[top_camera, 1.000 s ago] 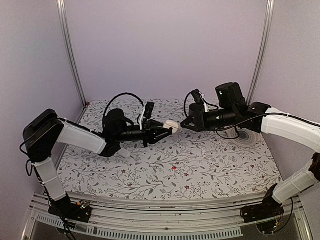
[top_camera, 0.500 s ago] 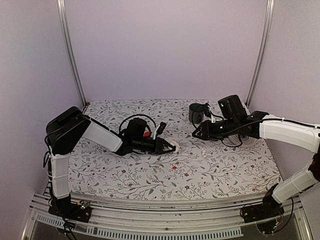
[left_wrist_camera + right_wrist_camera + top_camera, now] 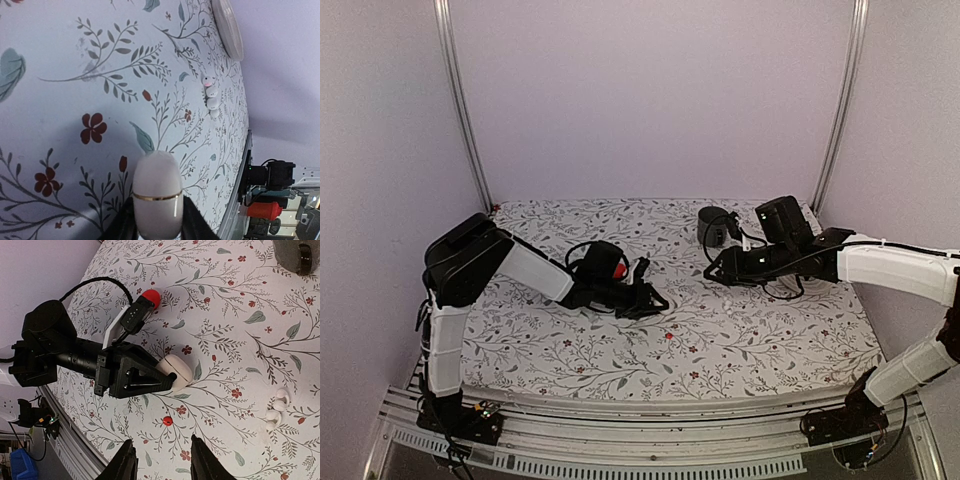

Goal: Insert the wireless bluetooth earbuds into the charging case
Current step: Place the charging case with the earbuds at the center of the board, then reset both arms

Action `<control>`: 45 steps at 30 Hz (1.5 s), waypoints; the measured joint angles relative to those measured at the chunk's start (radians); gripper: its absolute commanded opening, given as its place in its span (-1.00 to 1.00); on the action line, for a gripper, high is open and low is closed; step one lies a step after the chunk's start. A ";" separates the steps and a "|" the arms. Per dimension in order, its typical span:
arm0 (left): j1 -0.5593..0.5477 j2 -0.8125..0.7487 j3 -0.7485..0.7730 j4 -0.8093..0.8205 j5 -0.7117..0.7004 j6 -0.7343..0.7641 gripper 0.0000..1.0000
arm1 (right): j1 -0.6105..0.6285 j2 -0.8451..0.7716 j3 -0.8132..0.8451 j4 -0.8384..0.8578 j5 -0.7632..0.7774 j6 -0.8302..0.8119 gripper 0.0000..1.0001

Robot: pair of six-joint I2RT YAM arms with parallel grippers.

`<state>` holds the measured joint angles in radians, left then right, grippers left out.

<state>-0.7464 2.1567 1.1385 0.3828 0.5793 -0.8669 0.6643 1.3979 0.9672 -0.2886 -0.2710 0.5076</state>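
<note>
The charging case is smooth cream plastic with a satin sheen (a thin gold-coloured metallic band runs round it). The earbuds are glossy white plastic. The worktop carries a matt, floral-printed covering. The rail along its near edge is ribbed bare metal.

I work in a robotics lab test cell: my table's floral cloth is boxed in behind and at both sides by bare lilac panels on aluminium posts, and along the cloth's near edge runs the slotted aluminium rail carrying my bolted arm bases.
</note>
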 measured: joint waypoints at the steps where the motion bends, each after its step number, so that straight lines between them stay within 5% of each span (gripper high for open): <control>1: 0.000 0.000 0.000 -0.008 -0.006 -0.001 -0.24 | 0.000 0.000 -0.001 0.000 0.000 0.000 -0.19; 6: 0.003 -0.006 0.002 -0.019 -0.016 0.004 0.01 | 0.000 -0.004 -0.001 0.000 0.005 -0.002 0.00; 12: 0.004 -0.054 0.003 -0.076 -0.056 0.050 0.91 | -0.012 -0.044 -0.002 0.002 0.034 -0.003 0.66; 15: 0.006 -0.090 -0.003 -0.105 -0.091 0.079 0.92 | -0.027 -0.068 -0.002 0.002 0.056 -0.001 0.99; 35: 0.033 -0.489 -0.112 -0.132 -0.254 0.329 0.92 | -0.047 -0.307 -0.096 0.081 0.507 -0.005 0.88; 41: 0.117 -0.653 -0.217 -0.125 -0.404 0.419 0.92 | -0.058 -0.332 -0.282 0.270 0.729 -0.088 0.94; 45: 0.177 -0.760 -0.314 -0.104 -0.519 0.488 0.92 | -0.216 -0.332 -0.434 0.449 0.775 -0.174 0.93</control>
<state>-0.5694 1.3968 0.8242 0.2787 0.0601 -0.3786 0.4484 1.0660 0.5335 0.1600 0.5041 0.3340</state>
